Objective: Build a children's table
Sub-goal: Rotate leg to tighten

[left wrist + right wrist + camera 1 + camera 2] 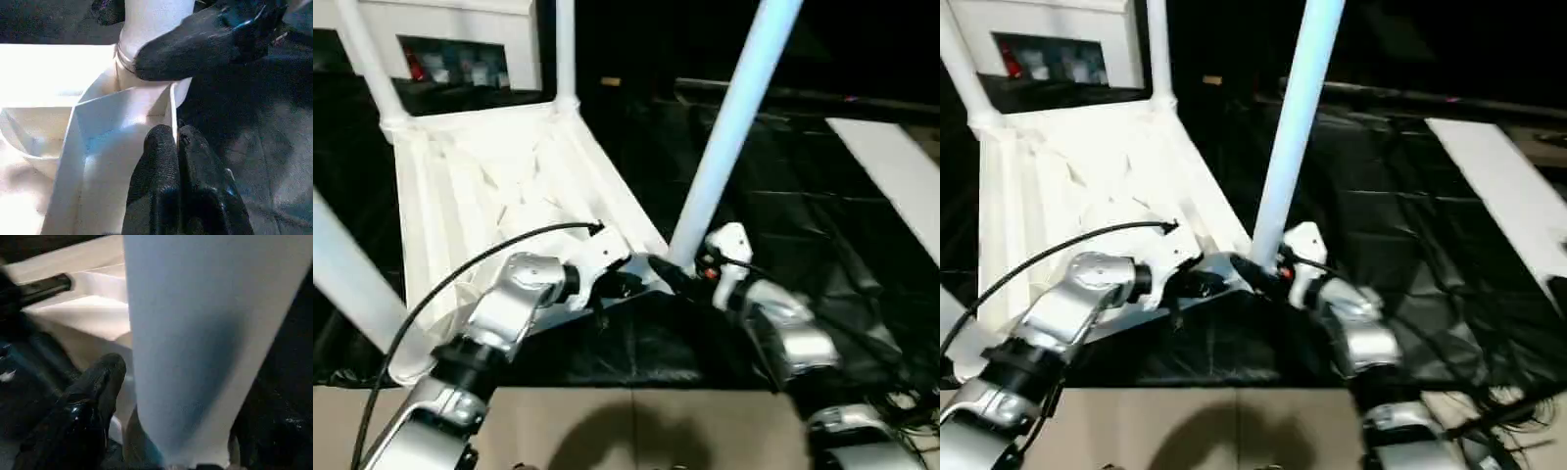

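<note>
On a black-draped work surface (pixel 773 225), the children's table is seen upside down, its white tabletop (pixel 499 196) lying ribbed side up and tilted toward the camera. Two legs are seated upright in the far corner sockets, one at the far left (pixel 367 59) and one at the far right (pixel 565 49). A third leg (pixel 734 117) rises at a slant from the near right corner socket (pixel 146 63), and a fourth (pixel 342 274) is seen crossing the lower left of the head view.

The left gripper (pixel 177 147) is closed on the thin rim of the tabletop, just beside that near right socket, with its two black fingers pinched together over the edge. The right gripper (pixel 171 431) is set around the base of the slanted leg, its fingers spread on either side of the tube; one black finger (pixel 93 391) is seen beside the leg, and its tip (pixel 195 44) is seen lying against the socket collar. A white cabinet (pixel 460 49) with glass doors stands behind the table.
</note>
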{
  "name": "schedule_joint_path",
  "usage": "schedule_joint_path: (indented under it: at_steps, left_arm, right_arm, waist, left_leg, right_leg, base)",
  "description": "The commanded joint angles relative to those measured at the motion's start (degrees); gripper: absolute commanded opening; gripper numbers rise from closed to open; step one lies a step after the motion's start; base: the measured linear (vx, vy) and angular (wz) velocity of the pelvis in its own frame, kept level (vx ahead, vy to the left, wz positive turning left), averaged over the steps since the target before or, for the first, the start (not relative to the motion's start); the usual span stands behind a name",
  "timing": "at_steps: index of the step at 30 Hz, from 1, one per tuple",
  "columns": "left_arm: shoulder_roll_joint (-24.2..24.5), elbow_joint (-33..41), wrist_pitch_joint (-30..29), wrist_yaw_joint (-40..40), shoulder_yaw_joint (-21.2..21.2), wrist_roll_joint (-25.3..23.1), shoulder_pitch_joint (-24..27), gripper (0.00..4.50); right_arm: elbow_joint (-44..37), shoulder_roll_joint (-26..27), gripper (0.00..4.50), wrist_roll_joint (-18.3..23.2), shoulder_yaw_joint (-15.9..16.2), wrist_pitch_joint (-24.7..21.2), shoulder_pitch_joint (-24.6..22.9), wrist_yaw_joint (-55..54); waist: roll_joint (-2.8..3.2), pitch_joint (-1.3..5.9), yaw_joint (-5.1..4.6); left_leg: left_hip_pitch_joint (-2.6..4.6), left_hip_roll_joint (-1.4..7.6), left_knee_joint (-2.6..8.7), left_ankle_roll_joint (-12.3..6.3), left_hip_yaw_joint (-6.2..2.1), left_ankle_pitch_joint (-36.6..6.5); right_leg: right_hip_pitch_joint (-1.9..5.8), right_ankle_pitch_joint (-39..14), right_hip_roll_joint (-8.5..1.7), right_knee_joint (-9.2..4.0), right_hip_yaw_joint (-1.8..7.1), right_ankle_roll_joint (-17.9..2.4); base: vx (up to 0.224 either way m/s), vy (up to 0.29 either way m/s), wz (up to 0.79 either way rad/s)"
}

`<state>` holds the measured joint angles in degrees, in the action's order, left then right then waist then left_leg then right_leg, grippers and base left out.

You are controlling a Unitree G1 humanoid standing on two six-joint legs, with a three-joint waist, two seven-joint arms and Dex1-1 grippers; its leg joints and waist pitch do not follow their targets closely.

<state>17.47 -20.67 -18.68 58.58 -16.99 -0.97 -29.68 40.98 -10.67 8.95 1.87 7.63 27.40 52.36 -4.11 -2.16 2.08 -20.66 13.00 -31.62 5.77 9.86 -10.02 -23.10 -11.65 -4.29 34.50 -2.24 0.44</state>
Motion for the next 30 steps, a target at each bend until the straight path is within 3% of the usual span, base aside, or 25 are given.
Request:
schedule_joint_path:
  at_steps: [1, 3, 10, 22, 25, 27, 28, 30]
  left_arm:
    - [0.4, -1.5, 0.1, 3.3, -1.5, 1.2, 2.5, 0.00]
    - [1.7, -1.0, 0.2, 4.8, -1.5, 1.7, 2.8, 0.00]
    - [5.9, -1.5, 2.1, 9.3, -1.8, 1.8, 2.8, 0.00]
    - [8.7, -2.3, 3.8, 12.7, -2.8, 1.6, 2.4, 0.00]
    - [7.0, -2.5, 2.1, 9.3, -2.4, 1.1, 2.2, 0.00]
    - [5.9, -2.8, 1.8, 7.3, -2.2, 0.8, 2.1, 0.00]
    - [3.1, -3.2, 0.7, 3.3, -1.9, 0.2, 1.9, 0.00]
    - [1.1, -3.2, -0.1, 0.8, -2.1, -0.2, 1.8, 0.00]
  right_arm:
    - [-0.5, -1.2, 3.06, 0.3, 1.0, -0.4, -0.3, 3.5]
    - [-0.9, -2.4, 2.88, 1.0, 0.9, -0.9, 0.0, 6.5]
    - [-1.2, -4.7, 2.31, 0.9, 3.1, -1.5, 0.4, 12.8]
    - [-3.0, -4.8, 2.00, 1.0, 5.1, -2.6, -1.2, 16.3]
    - [-2.8, -3.4, 1.99, -0.2, 4.7, -3.0, -2.8, 10.3]
    - [-2.1, -2.4, 1.99, -0.9, 4.0, -2.7, -3.2, 6.3]
    - [-0.2, -0.1, 1.99, -2.3, 2.0, -2.4, -3.5, -3.4]
    - [0.9, 1.7, 1.99, -2.3, 0.5, -2.9, -3.6, -9.2]
  waist:
    - [-0.29, 2.56, 0.14]
    - [-0.23, 2.44, 0.11]
    - [-0.29, 2.09, -0.05]
    - [-0.64, 2.41, -0.01]
    - [-0.70, 2.35, 0.09]
    - [-0.78, 2.14, 0.04]
    - [-0.71, 1.99, 0.01]
    - [-0.76, 1.93, -0.25]
  left_leg:
    - [-0.12, -0.07, 2.41, -6.64, 1.10, -4.8]
    - [0.00, 0.03, 2.47, -6.67, 1.09, -5.4]
    - [0.30, 0.26, 2.90, -4.08, 0.88, -10.8]
    - [0.43, 0.22, 2.71, -3.43, 0.91, -9.2]
    - [0.46, 0.21, 2.75, -2.91, 0.93, -9.6]
    - [0.58, 0.30, 2.98, -2.00, 0.90, -11.8]
    - [0.65, 0.33, 3.23, -0.94, 0.75, -14.0]
    - [0.55, 0.26, 3.52, 0.82, 0.41, -16.6]
  right_leg:
    - [2.96, 3.7, -2.21, -2.79, 1.79, -15.0]
    - [2.89, 2.2, -2.22, -2.90, 1.72, -15.1]
    - [2.54, -7.4, -2.39, -3.57, 1.75, -13.5]
    - [2.67, -4.0, -2.31, -2.96, 1.82, -14.2]
    - [2.62, -4.7, -2.36, -3.05, 1.87, -13.9]
    - [2.41, -8.5, -2.43, -3.48, 1.90, -13.1]
    - [2.27, -12.7, -2.49, -3.84, 1.89, -12.0]
    - [2.23, -19.0, -2.66, -4.34, 1.86, -9.9]
  base:
    - [0.000, 0.000, 0.00]
    - [0.000, 0.000, 0.00]
    - [0.000, 0.000, 0.00]
    - [0.000, 0.000, 0.00]
    - [0.000, 0.000, 0.00]
    - [0.000, 0.000, 0.00]
    - [0.000, 0.000, 0.00]
    - [0.000, 0.000, 0.00]
